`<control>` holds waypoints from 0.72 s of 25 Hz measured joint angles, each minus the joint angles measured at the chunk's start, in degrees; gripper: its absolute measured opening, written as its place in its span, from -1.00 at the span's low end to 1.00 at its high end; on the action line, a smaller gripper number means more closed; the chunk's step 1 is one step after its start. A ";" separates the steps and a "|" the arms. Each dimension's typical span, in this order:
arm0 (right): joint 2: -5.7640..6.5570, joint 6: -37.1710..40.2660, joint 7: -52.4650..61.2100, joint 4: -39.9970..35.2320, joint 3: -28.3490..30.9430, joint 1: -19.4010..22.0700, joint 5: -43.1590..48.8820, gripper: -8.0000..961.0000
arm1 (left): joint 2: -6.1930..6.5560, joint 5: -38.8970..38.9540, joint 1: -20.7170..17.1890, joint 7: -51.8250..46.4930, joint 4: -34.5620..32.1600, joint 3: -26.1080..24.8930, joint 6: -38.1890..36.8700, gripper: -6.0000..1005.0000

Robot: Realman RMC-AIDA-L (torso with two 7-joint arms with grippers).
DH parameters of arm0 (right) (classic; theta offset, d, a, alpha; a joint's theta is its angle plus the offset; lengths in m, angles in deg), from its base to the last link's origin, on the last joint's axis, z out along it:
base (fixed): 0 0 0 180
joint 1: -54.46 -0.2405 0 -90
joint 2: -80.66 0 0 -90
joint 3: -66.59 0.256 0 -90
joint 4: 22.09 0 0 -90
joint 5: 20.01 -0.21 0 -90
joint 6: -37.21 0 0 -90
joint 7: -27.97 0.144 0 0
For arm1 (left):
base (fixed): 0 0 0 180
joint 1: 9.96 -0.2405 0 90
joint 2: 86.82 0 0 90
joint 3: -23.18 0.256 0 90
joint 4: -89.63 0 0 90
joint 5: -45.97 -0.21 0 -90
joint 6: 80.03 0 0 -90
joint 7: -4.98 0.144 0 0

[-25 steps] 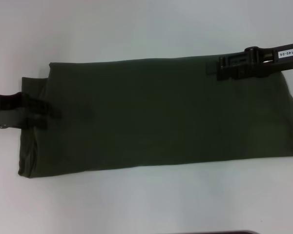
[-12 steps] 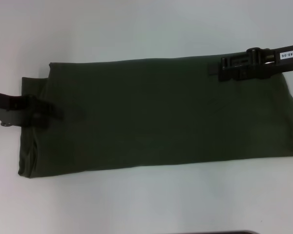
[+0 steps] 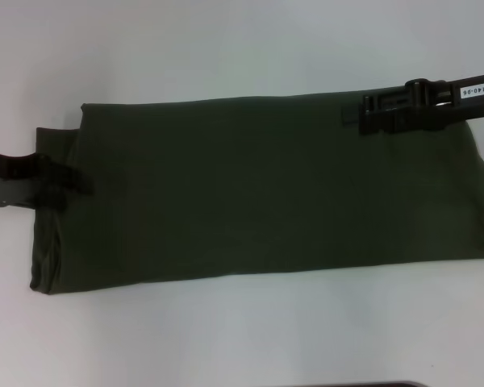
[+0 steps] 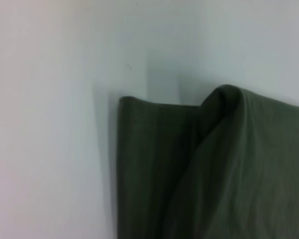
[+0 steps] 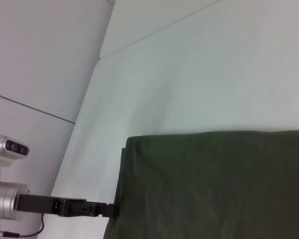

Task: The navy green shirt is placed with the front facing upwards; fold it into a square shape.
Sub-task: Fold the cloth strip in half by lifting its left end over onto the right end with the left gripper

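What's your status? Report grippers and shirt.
Left gripper at shirt's left edge; right gripper over its far right. Olive green shirt folded into long band. Nothing in the way.

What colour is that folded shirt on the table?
Dark olive green, plain on the side showing; the head view shows the shirt best.

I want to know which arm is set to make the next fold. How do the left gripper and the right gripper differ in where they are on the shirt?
The left gripper sits at the shirt's left short end, about midway along it; the right gripper lies over the far long edge toward the right end. The left reaches in from the side, the right from the far right corner. Both are black, but only the left is close to the cloth.
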 joint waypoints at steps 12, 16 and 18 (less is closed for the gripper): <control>0.17 0.53 0.29 0.09 0.10 0.01 -0.05 0.41 | 2.35 -0.59 -0.03 -0.57 -2.84 -3.51 -5.64 0.16; 0.23 0.62 0.28 0.09 0.09 -0.01 -0.10 0.41 | 2.47 -3.20 0.22 -1.10 -2.90 -3.37 -5.79 0.16; 0.23 0.63 0.28 0.09 0.08 -0.03 -0.10 0.41 | 2.48 -4.30 0.37 -1.37 -2.67 -3.11 -5.67 0.16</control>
